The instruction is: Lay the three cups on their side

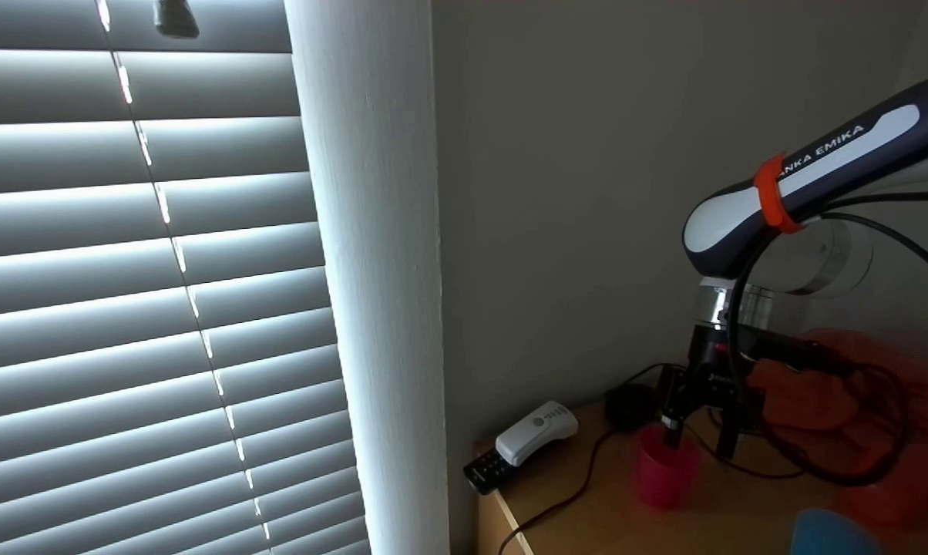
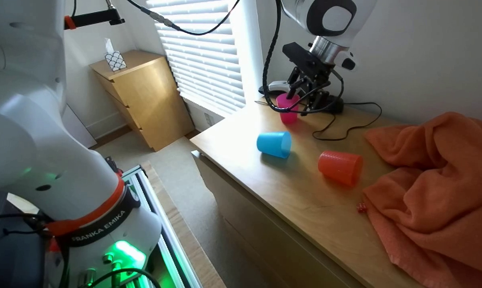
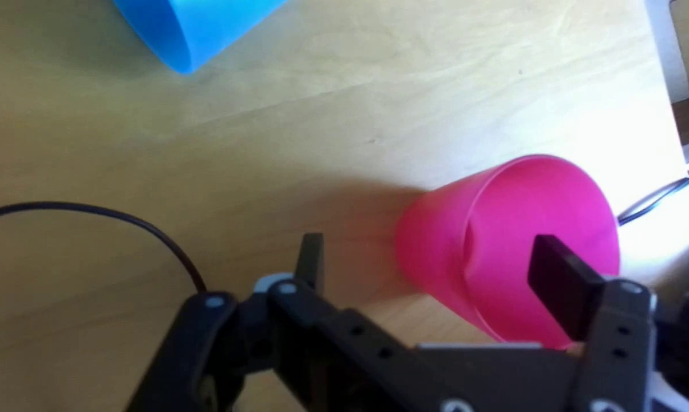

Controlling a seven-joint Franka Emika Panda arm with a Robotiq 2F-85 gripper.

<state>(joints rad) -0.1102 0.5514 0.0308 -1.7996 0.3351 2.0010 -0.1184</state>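
A pink cup stands upright on the wooden top; it also shows in an exterior view and in the wrist view. A blue cup lies on its side and shows partly in the wrist view. A red-orange cup lies on its side nearer the cloth. My gripper is open above and around the pink cup's near wall: one finger is over or inside its mouth, the other is outside it. It also shows in both exterior views. Contact with the cup cannot be told.
An orange cloth is heaped on the wooden top. A white handheld device lies on a black remote near the corner. A black object and thin cords lie near the pink cup. The wall is close behind.
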